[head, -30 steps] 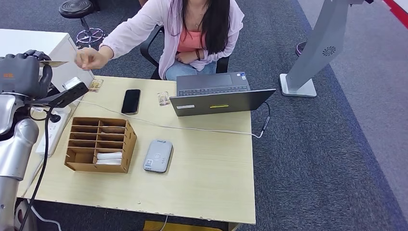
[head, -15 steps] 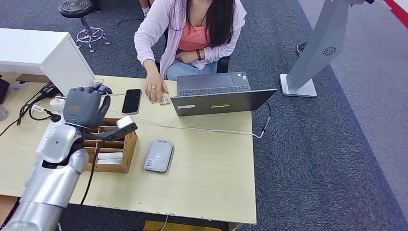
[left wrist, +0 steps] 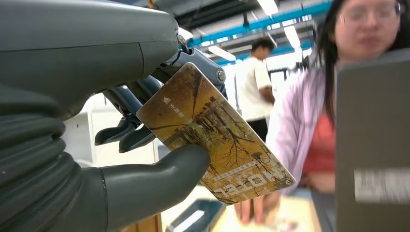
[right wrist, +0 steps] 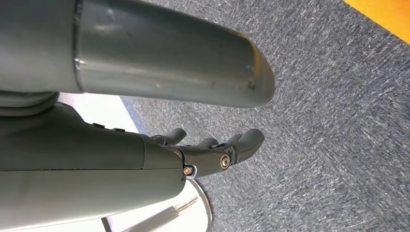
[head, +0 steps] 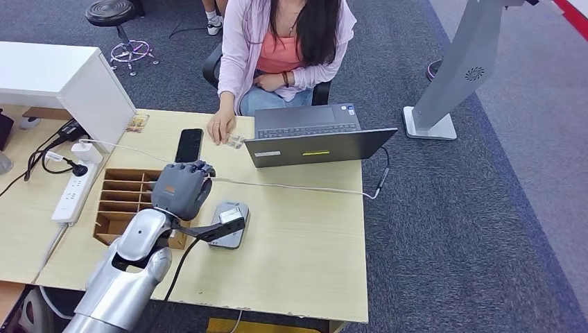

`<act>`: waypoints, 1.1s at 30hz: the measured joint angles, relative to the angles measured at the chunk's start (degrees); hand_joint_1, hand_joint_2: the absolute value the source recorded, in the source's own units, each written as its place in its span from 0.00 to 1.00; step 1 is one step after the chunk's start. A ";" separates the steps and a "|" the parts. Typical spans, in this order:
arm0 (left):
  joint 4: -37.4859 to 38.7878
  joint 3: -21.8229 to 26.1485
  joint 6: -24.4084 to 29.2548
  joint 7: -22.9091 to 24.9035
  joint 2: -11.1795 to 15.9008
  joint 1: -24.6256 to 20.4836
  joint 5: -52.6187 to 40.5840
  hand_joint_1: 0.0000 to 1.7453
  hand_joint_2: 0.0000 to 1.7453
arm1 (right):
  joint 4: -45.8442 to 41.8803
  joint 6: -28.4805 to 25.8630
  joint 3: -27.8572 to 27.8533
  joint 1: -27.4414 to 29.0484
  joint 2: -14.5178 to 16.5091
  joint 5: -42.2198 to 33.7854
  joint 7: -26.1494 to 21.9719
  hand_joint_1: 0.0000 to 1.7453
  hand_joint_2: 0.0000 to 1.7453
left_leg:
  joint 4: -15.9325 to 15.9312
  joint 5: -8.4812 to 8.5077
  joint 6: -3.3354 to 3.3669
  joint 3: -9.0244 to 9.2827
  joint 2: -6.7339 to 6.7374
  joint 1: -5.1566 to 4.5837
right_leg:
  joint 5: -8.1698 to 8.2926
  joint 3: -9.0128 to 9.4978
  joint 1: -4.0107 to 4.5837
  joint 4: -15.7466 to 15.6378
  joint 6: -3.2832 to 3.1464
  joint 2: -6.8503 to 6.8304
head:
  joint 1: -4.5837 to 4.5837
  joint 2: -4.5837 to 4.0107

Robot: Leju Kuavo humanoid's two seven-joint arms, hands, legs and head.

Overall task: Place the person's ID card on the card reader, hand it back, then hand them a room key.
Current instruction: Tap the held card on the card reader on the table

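My left hand (head: 182, 189) hovers over the table between the wooden organizer (head: 123, 186) and the grey card reader (head: 234, 239). In the left wrist view its thumb (left wrist: 159, 169) and fingers pinch a brown-and-gold printed card (left wrist: 212, 140). The wrist camera hides part of the reader. My right hand (right wrist: 212, 154) hangs over grey carpet with its fingers stretched out and nothing in them. The person (head: 284, 41) sits at the far side with a hand (head: 222, 130) resting on the table by the laptop.
An open laptop (head: 312, 135) stands at the far edge, with a black phone (head: 188, 146) to its left. A white cable (head: 291, 186) crosses the table. A power strip (head: 73, 191) and a white cabinet (head: 62, 76) are at the left.
My left hand has swung with the card from the raised far left, over the organizer, to beside the reader. The person's hand has drawn back to the table by the laptop.
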 joint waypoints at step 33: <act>6.51 -1.67 5.40 3.74 2.78 -8.08 0.70 1.00 1.00 | 0.27 0.34 -2.19 -0.03 0.22 3.83 -0.26 0.00 0.00 | 0.01 0.04 0.00 -0.03 -0.02 0.04 | 0.02 0.01 0.00 0.02 0.00 -0.02 | -0.01 0.00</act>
